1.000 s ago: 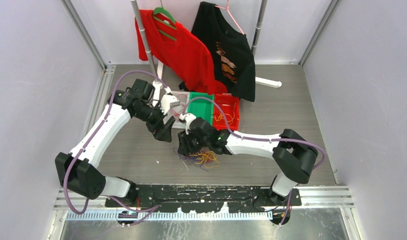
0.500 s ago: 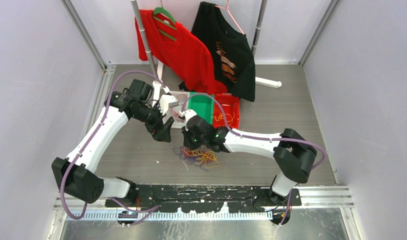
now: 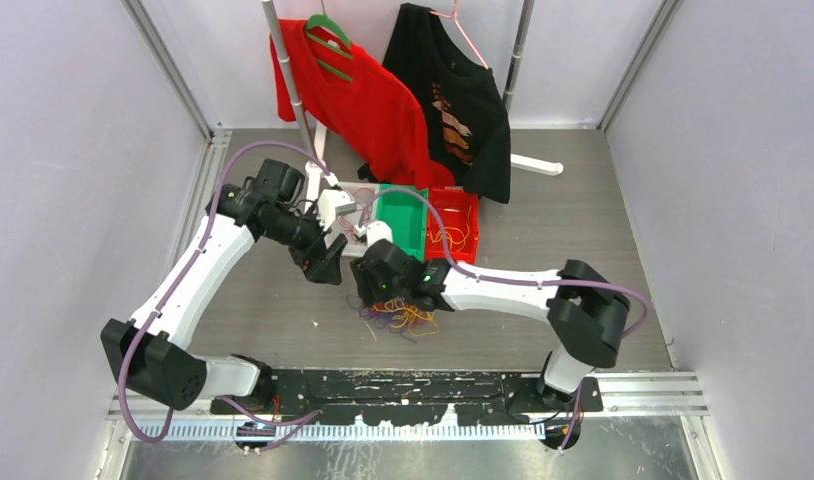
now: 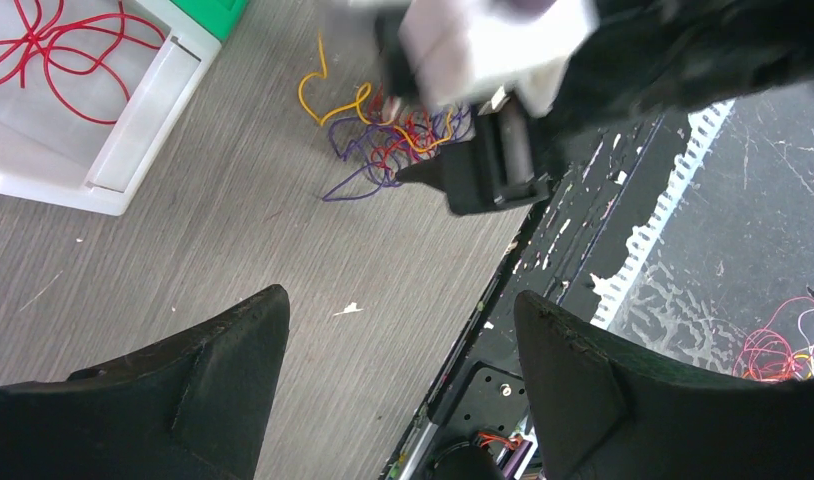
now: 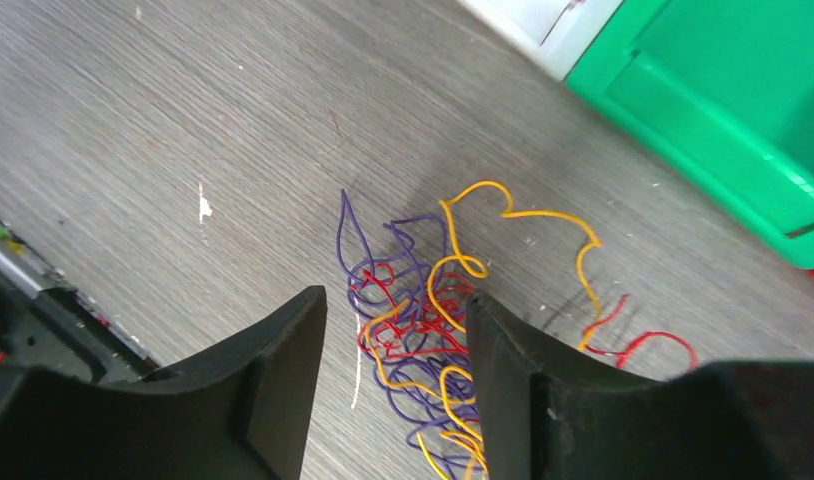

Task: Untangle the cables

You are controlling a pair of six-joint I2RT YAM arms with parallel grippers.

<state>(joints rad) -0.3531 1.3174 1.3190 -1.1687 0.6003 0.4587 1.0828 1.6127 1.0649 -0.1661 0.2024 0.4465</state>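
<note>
Grey wood-grain covers the bench [image 3: 583,250] where your two arms meet near its middle. The cables [image 5: 413,325], a loose knot of red, yellow-orange and purple strands, lie on the bare surface a little toward the near edge.

Your right gripper [image 5: 391,305] hangs directly over that knot with its jaws spread apart. In its wrist view the thick of the tangle sits between the two black fingers [image 5: 273,390]. An orange loop [image 5: 543,215] and a red curl [image 5: 663,345] stray out to one side of the knot. Whether the fingertips touch the strands or the bench, you cannot tell.

Your left gripper [image 4: 398,300] is held above the bench just to the left of the knot. Its jaws are wide apart and hold nothing. Its camera looks across the tangle to the right arm's fingers and the near edge.

On the far side of the knot, three containers stand in a row:
- a white tray [image 4: 113,160] with loose red strands [image 4: 53,45] in it
- a green bin [image 3: 401,215] just beside the white tray
- a red bin [image 3: 471,230] holding a few yellow-orange strands [image 3: 445,238]

Behind them, at the far edge, a red shirt [image 3: 358,100] and a black shirt [image 3: 468,110] hang side by side.
</note>
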